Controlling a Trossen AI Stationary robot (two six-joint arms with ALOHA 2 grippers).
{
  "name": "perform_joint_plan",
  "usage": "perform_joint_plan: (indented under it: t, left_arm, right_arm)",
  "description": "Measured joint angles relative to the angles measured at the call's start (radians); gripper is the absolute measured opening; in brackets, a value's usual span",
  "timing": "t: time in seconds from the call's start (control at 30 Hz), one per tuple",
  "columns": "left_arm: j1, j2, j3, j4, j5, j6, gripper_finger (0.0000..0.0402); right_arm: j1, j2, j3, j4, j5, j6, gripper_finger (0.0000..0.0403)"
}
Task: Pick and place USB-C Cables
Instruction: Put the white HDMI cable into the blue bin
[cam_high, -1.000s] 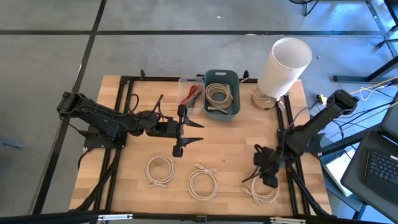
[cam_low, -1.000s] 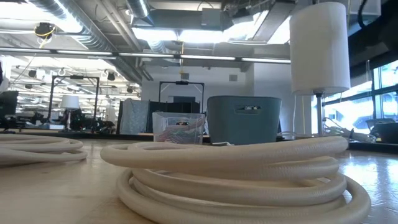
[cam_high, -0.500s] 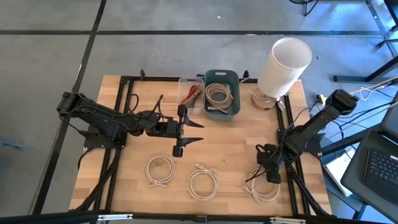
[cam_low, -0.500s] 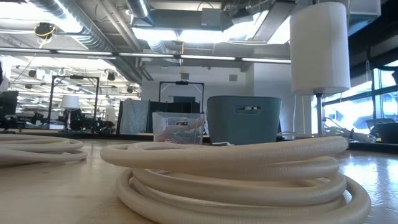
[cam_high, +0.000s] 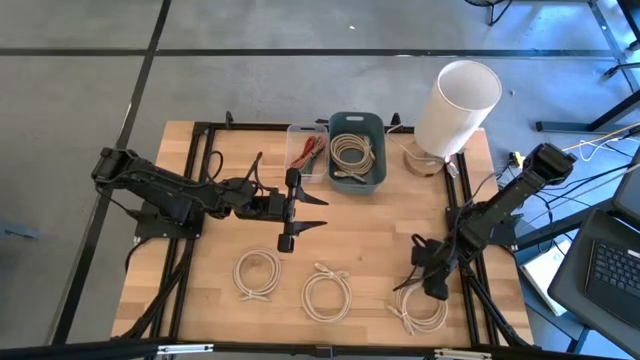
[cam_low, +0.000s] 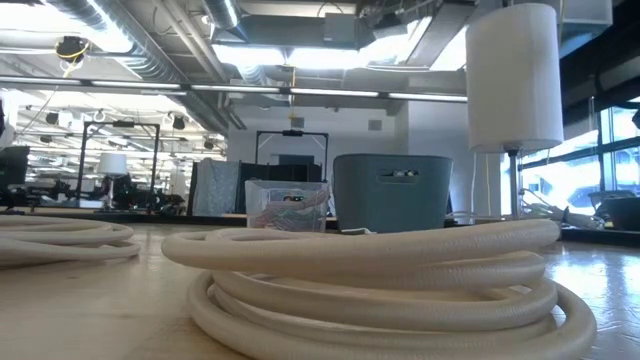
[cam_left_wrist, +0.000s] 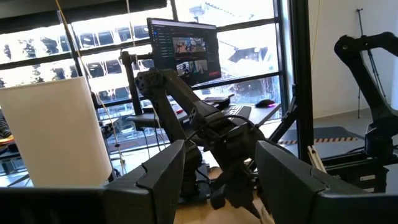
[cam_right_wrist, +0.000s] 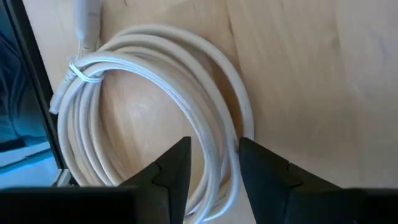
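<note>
Three cream-white cable coils lie flat along the table's near side: left coil, middle coil, right coil. A fourth coil lies in the teal bin. Red and green bundles sit in the clear box. My right gripper hangs over the right coil, pointing down and open. In the right wrist view its fingers stand on either side of the coil's strands. My left gripper waits open above the table's middle. My right gripper straddles one side of the right coil's ring from above, with the strands running between its fingers. The coil lies flat on the table. Whether the fingers touch the strands cannot be told.
A tall white cylinder lamp stands on a wooden base at the far right corner, close behind my right arm. A black frame rail runs along the right side. Bare wood lies between the bin and the coils. The middle coil fills the low view's foreground.
My right gripper has shifted slightly above the right coil, and a little more of the coil now shows below it in the high view. The left arm has kept still.
</note>
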Motion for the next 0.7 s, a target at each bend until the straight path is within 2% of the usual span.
perform_joint_plan:
  t: [0.17, 0.47, 0.53, 0.67, 0.7]
  left_arm:
    - [0.000, 0.000, 0.000, 0.000, 0.000, 0.000, 0.0191]
    - [0.000, 0.000, 0.000, 0.000, 0.000, 0.000, 0.0191]
    - [0.000, 0.000, 0.000, 0.000, 0.000, 0.000, 0.0191]
    - [0.000, 0.000, 0.000, 0.000, 0.000, 0.000, 0.0191]
    - [0.000, 0.000, 0.000, 0.000, 0.000, 0.000, 0.0191]
  right_arm:
    - [0.035, 0.012, 0.000, -0.001, 0.008, 0.064, 0.0136]
    - [0.076, 0.099, 0.009, 0.026, 0.115, 0.097, 0.0127]
    - [0.075, 0.109, 0.006, 0.029, 0.137, 0.097, 0.0107]
    - [0.075, 0.109, 0.005, 0.043, 0.158, 0.097, 0.0032]
    - [0.075, 0.109, 0.003, 0.048, 0.161, 0.097, 0.0025]
